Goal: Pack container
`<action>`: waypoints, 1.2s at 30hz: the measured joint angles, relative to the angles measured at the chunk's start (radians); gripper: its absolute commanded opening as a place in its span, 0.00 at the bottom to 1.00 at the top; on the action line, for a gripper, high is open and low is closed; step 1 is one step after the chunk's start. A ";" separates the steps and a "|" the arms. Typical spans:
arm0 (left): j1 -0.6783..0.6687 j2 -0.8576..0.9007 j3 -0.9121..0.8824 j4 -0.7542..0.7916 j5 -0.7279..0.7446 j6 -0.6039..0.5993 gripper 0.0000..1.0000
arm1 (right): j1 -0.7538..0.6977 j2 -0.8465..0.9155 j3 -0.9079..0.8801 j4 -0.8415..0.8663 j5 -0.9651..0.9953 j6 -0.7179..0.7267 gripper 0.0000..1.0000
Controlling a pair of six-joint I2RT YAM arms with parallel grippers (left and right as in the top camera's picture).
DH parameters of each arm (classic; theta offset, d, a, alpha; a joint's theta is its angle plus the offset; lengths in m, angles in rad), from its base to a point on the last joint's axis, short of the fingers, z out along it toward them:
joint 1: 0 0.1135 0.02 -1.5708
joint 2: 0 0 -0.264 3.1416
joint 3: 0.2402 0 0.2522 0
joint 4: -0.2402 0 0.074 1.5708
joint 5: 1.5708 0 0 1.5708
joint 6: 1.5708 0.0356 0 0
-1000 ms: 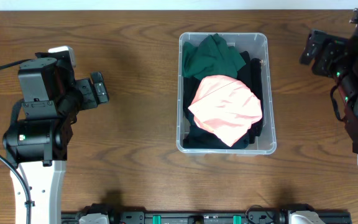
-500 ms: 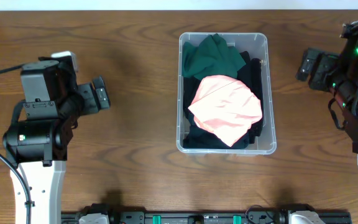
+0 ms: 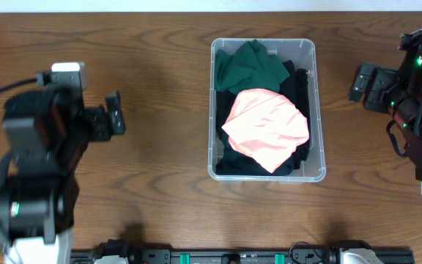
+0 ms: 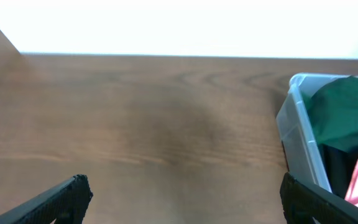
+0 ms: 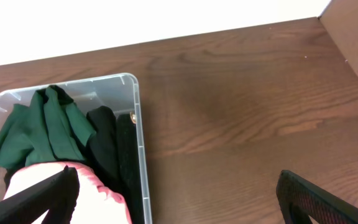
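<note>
The clear plastic container point(image 3: 216, 103) stands at the table's middle right. It holds a dark green garment point(image 3: 249, 64) at the far end, black garments point(image 3: 300, 88) along the right side, and a pink garment point(image 3: 266, 128) on top. The container also shows in the left wrist view point(image 4: 294, 127) and the right wrist view point(image 5: 138, 134). My left gripper point(image 3: 114, 115) is open and empty over bare table, well left of the container. My right gripper point(image 3: 359, 84) is open and empty, right of the container.
The brown wooden table point(image 3: 152, 183) carries nothing else. A white wall runs along the far edge point(image 4: 179, 25). Both arm bases stand at the near edge of the table.
The left arm has swung and lifted, blurred with motion, its gripper drifting slightly left. The right gripper has moved a little down and left. The container and garments have not moved.
</note>
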State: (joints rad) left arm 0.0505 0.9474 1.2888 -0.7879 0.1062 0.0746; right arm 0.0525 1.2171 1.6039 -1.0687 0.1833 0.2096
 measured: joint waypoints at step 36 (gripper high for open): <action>0.000 -0.887 -1.042 0.303 0.030 0.064 0.98 | 0.000 0.000 -0.001 -0.003 0.000 0.000 0.99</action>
State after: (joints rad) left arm 0.0505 0.0608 0.2466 -0.4854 0.1360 0.1390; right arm 0.0525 1.2171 1.6032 -1.0714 0.1833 0.2096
